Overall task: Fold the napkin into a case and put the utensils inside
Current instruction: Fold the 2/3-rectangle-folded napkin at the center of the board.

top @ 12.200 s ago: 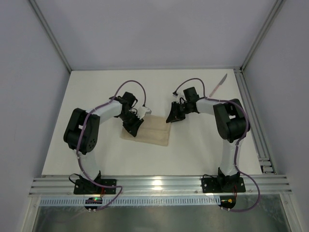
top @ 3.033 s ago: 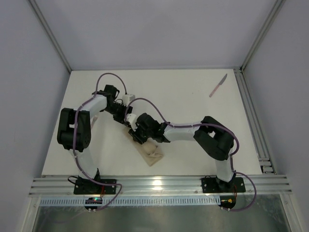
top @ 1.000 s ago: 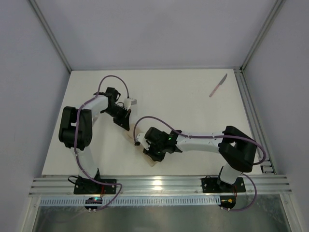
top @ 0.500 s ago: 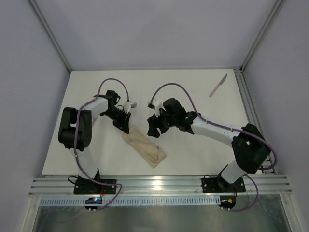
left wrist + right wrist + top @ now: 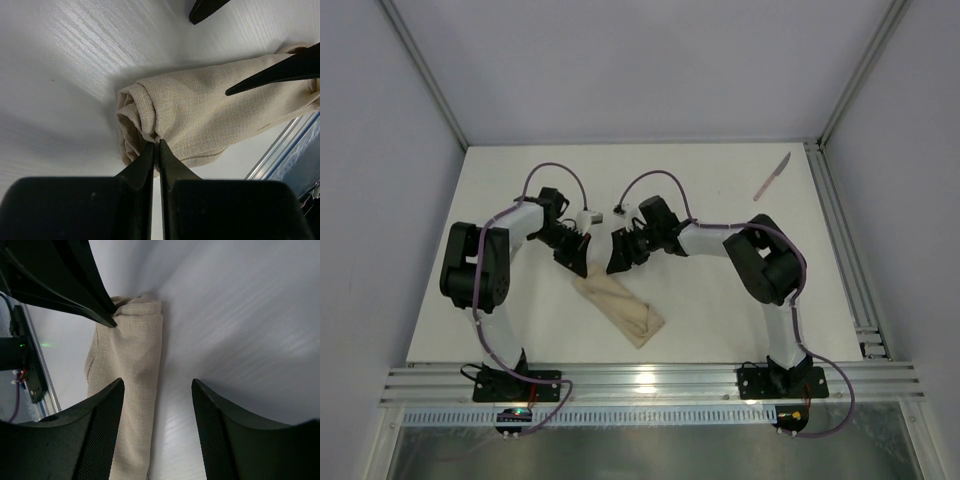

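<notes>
Two end effectors now crowd the upper end of the case. The right end effector is gone from the roll's lower end, where the shot a second back has it clenched. Now it hangs up beside its partner, jaws spread wide and holding nothing, with the cloth lying just beneath its left finger in its own wrist view. The left end effector is clenched on a fold at the rolled mouth, pinning it against the bench. By the look of it the folding is not done and the free arm is still busy with the cloth. The knife lies well away from the right end effector, off toward the far right corner, untouched. No second utensil shows anywhere.
</notes>
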Robot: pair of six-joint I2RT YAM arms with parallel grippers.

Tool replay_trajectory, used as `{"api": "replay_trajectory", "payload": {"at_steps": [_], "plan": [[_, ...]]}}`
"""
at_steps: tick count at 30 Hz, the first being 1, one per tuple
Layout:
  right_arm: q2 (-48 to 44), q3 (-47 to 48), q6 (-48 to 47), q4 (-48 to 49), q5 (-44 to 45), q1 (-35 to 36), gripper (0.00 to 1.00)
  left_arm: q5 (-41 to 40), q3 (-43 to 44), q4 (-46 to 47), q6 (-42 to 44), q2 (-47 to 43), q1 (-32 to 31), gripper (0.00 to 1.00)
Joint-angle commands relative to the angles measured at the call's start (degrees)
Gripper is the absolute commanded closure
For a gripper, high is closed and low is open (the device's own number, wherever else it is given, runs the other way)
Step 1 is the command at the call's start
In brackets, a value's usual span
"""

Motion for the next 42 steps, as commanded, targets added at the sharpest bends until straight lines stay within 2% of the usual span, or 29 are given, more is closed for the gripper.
{"api": "replay_trajectory", "payload": {"at_steps": [1, 8, 11, 12, 13, 16, 19, 21, 22, 25, 28, 30, 34, 38, 39, 40, 42], "plan": [[4.2, 2.2, 3.2, 3.0, -6.3, 0.0, 0.41, 0.8, -0.4, -0.5, 1.0, -2.3, -0.2, 0.98], [7.9, 3.9, 4.9, 2.2, -8.5, 0.5, 0.48, 1.0, 0.4, -0.5, 0.8, -2.5, -0.2, 0.98], [9.0, 4.7, 5.5, 1.9, -8.7, 0.7, 0.63, 0.9, 0.5, -0.5, 0.7, -2.5, -0.2, 0.98], [9.3, 4.9, 5.7, 1.9, -8.8, 0.7, 0.74, 0.8, 0.5, -0.4, 0.7, -2.4, -0.2, 0.97], [10.0, 5.4, 5.9, 1.7, -8.9, 0.7, 0.78, 0.8, 0.6, -0.3, 0.6, -2.4, -0.2, 0.97], [10.0, 5.5, 6.2, 1.9, -8.3, 0.7, 0.96, 1.0, 0.6, -0.4, 0.4, -2.7, -0.2, 0.92], [9.1, 6.0, 5.1, 1.1, -6.5, 0.1, 0.96, 0.9, 0.6, -0.6, 0.6, -3.5, -0.1, 0.82], [9.2, 7.5, 2.6, -0.9, -6.8, -0.4, 0.96, 0.8, 0.9, -1.1, 1.2, -4.3, 0.0, 0.69], [9.4, 10.1, 1.4, -5.1, -7.0, -0.8, 0.96, 0.8, 1.2, -1.8, 1.5, -5.4, 0.0, 0.61], [12.2, 17.6, -3.9, -15.4, -7.4, -2.2, 0.96, 0.0, 2.7, -2.7, 2.2, -8.4, 0.8, 0.54], [15.5, 24.9, -9.7, -25.7, -7.5, -3.0, 0.96, -3.4, 3.4, -3.0, 3.6, -11.8, 1.2, 0.5], [17.3, 27.5, -12.4, -29.4, -8.0, -3.3, 0.96, -5.6, 3.2, -2.7, 4.4, -13.4, 1.2, 0.49], [20.2, 35.0, -19.9, -40.6, -10.0, -3.4, 0.96, -8.1, 3.1, -1.6, 6.7, -16.4, 1.2, 0.49], [22.2, 39.1, -27.9, -48.1, -12.7, -3.3, 0.96, -8.3, 0.5, 1.1, 14.4, -19.3, -0.3, 0.47], [22.4, 40.3, -29.5, -50.9, -13.5, -3.4, 0.96, -8.8, -0.8, 3.8, 19.1, -20.6, -2.2, 0.45], [22.7, 40.9, -30.9, -52.1, -14.1, -3.3, 0.96, -10.0, -4.5, 6.0, 21.0, -21.1, -3.3, 0.41], [23.4, 42.0, -34.1, -55.5, -15.0, -3.4, 0.96, -10.2, -7.5, 11.8, 24.3, -21.7, -6.2, 0.4]]}}
